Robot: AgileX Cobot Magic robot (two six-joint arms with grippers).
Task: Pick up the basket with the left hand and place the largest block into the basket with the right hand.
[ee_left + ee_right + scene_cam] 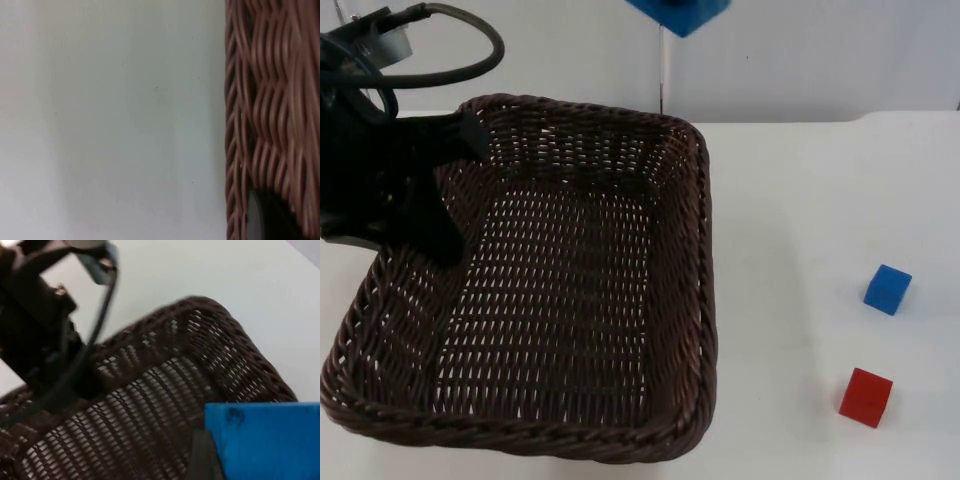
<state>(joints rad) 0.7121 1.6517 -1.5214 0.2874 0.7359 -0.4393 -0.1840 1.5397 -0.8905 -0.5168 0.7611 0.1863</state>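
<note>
Clamping the dark brown woven wicker basket [570,290] by its rim: left gripper [445,190]. Pinching the large blue cube [265,440] above the basket: right gripper [210,460]. Risk: releasing too near the far wall could bounce it out.

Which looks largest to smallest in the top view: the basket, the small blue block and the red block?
1. basket, held at its rim by the left gripper.
2-3. small blue block and red block look alike, and the red one is nearer the camera, so unranked.
</note>
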